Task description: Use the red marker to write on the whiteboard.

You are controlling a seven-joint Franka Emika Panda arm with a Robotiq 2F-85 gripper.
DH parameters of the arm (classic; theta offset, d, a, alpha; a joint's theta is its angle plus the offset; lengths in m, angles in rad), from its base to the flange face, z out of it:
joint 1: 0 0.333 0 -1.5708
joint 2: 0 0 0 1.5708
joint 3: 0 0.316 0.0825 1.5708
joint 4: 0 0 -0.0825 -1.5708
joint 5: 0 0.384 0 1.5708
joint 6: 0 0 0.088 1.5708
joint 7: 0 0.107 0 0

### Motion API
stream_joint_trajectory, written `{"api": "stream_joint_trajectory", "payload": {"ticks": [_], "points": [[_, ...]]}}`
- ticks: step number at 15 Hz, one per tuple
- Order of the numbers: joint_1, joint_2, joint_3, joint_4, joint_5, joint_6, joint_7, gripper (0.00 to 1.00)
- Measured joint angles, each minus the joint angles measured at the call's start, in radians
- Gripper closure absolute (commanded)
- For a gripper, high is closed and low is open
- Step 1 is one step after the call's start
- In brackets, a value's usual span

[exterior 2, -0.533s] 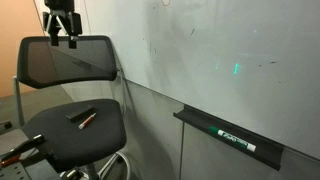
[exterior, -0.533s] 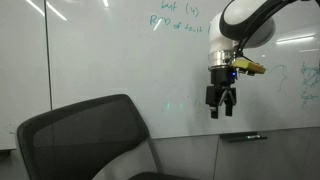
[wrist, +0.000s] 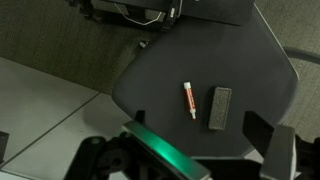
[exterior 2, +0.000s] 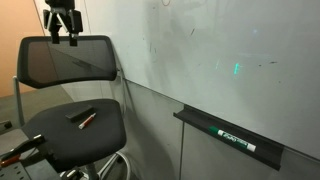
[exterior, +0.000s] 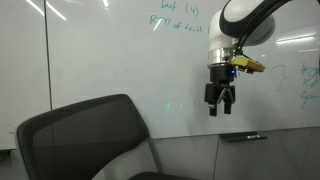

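Observation:
The red marker (wrist: 188, 101) lies flat on the black chair seat (wrist: 160, 85), next to a dark block eraser (wrist: 219, 108). It also shows as a small red stick on the seat in an exterior view (exterior 2: 88, 119). My gripper (exterior: 221, 101) hangs open and empty, high above the chair and close to the top of the backrest (exterior 2: 62, 35). In the wrist view its fingers (wrist: 190, 150) frame the seat far below. The whiteboard (exterior: 100, 60) is the glossy white wall panel with green handwriting (exterior 2: 200, 50), just behind the gripper.
A black office chair with a mesh backrest (exterior 2: 68, 62) stands against the board. A narrow ledge (exterior 2: 200, 122) runs under the board and holds a green-and-white marker (exterior: 243, 137). A vertical seam (exterior: 47, 60) divides the board.

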Motion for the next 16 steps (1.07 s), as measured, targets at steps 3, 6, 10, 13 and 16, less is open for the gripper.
{"api": "stream_joint_trajectory", "payload": {"ticks": [3, 6, 10, 13, 16], "points": [[0.000, 0.000, 0.001, -0.001, -0.001, 0.000, 0.000, 0.00], [0.002, 0.001, 0.014, -0.001, -0.013, 0.000, 0.000, 0.00], [0.011, 0.025, 0.037, 0.010, -0.024, 0.001, -0.003, 0.00], [0.017, 0.085, 0.040, 0.055, -0.024, 0.000, -0.021, 0.00], [0.017, 0.179, 0.040, 0.143, -0.038, -0.007, -0.041, 0.00]]}}
